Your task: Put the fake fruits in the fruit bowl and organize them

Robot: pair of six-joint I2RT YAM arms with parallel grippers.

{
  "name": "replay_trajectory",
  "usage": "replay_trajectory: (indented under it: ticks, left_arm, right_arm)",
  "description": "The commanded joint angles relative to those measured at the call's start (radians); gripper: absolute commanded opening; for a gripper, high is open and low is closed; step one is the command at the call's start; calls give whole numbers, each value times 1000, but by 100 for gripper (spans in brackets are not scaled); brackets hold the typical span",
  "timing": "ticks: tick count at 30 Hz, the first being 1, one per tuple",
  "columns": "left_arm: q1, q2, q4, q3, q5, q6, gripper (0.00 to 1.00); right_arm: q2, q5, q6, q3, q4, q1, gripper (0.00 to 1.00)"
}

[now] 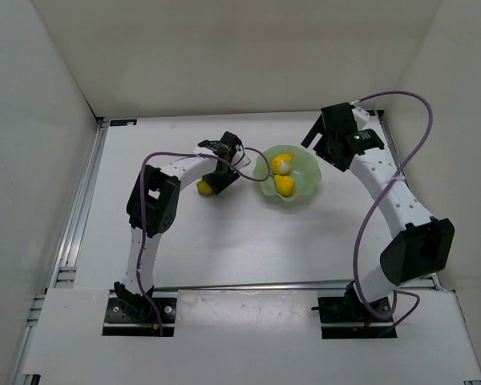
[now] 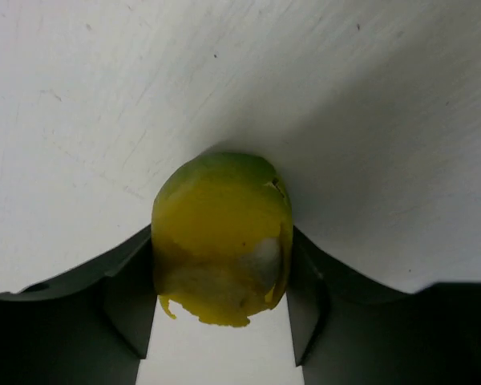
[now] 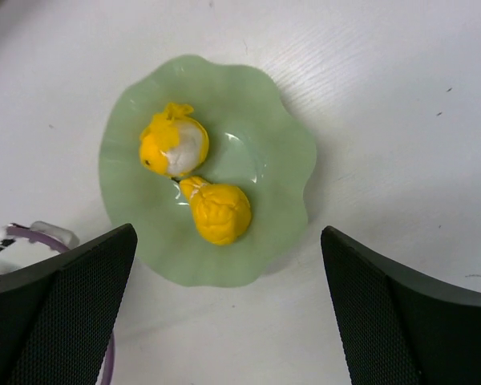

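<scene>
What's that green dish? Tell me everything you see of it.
The bowl is pale mint green, shallow, glossy like plastic, with a wavy petal-shaped rim. It sits upright on the white table, holding two yellow fruits: a round one with a white patch and a pear shape. The third fruit is outside it.

Your white desk [image 1: 248, 241] shows fine scratches and a few small dark specks. The pale green fruit bowl [image 1: 306, 192] sits directly on it, toward the far middle, with its scalloped rim spread over the surface. Left of the bowl and apart from it, one yellow fruit [image 1: 204, 188] is pinched in the left end effector [image 2: 222, 269], low against the desk. You cannot tell whether it touches.
</scene>
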Motion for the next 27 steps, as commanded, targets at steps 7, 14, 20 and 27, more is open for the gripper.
replay_trajectory:
  ticks: [7,14,20,27]
  left_arm:
    - [24,-76,-141,138,44,-39,19]
    - [-124,-117,-92,340,-4,-48,22]
    - [-235,29,-46,535,16,-6,24]
    - [-299,143,6,595,27,50,32]
  right_arm:
    - [-122,37,-24,-100,39,-48,100]
    - [-167,46,-24,-219,62,-79,100]
    - [-226,37,-24,-295,62,-124,100]
    - [-363,111,-5,-399,42,-180,100]
